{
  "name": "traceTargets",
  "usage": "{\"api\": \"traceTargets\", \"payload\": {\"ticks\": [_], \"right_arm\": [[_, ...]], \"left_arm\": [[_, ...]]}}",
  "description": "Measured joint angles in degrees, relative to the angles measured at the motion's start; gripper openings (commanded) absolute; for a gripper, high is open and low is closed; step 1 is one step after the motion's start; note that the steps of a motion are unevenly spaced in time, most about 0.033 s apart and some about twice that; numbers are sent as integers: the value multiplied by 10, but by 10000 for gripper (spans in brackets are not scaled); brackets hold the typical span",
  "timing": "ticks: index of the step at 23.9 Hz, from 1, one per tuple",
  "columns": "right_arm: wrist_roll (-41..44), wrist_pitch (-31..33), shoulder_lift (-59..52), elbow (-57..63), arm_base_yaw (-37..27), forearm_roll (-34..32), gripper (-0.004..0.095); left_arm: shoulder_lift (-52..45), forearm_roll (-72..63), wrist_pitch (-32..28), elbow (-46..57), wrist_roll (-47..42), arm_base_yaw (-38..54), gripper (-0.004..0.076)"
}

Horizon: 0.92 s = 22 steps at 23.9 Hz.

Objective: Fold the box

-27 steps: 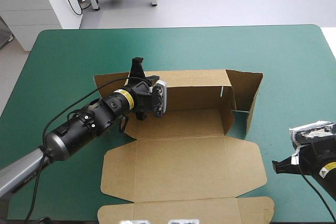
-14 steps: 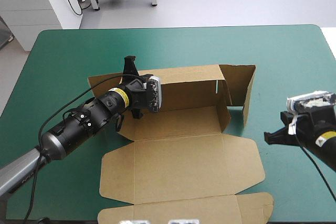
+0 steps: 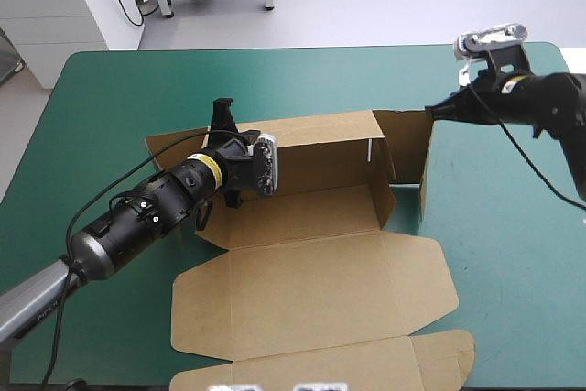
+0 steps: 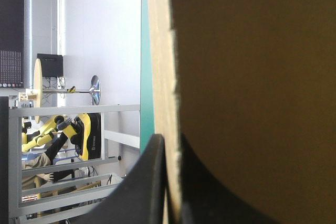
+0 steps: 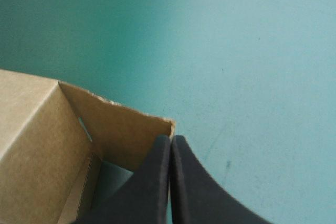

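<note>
Two hands: L hand point(image 4: 169, 142) pinches box point(image 3: 311, 281) rear wall; R hand point(image 5: 170, 139) closed, tip at end-flap corner.

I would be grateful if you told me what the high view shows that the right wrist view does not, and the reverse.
Only the high view shows the left hand at the top edge of the raised back wall, and the lid lying flat toward the near edge. Only the right wrist view shows that the right hand is shut; both show its tip at the top corner of the upright end flap. Both show the brown box and the teal-green cover.
</note>
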Motion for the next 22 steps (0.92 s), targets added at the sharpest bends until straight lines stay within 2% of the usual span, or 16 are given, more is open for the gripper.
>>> {"api": "traceTargets", "payload": {"ticks": [5,11,16,22], "right_arm": [[3,77,152,-162,0,49,-19],[22,125,262,-211,0,91,-19],[22,164,278,-211,0,80,-19],[15,165,257,-197,0,65,-20]], "left_arm": [[0,2,-4,0,-2,1,-8],[0,3,-6,0,-4,1,-8],[0,3,-6,0,-4,1,-8],[0,3,-3,0,-4,1,-8]]}}
